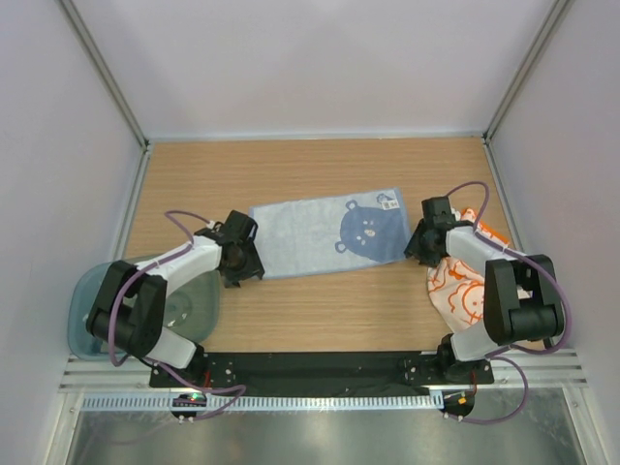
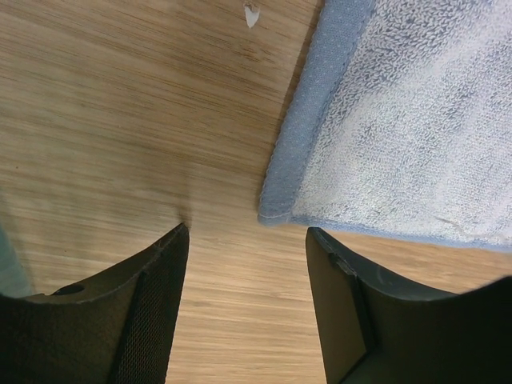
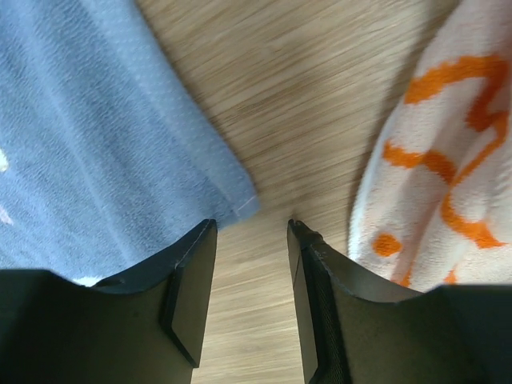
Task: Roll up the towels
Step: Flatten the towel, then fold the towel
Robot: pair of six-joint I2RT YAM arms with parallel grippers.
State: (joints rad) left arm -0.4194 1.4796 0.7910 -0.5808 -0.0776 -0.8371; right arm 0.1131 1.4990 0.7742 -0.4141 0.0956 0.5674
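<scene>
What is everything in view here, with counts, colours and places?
table: one, light wood, under everything
blue towel: one, pale blue with a dark bear print, spread flat mid-table
patterned towel: one bunch, count unclear, white with orange, right side
tray: one, translucent blue-green, near left
left arm: one, white and black, over the tray
right arm: one, white and black, over the patterned towel
left end effector: open, at the blue towel's left corner
right end effector: open, between the two towels
</scene>
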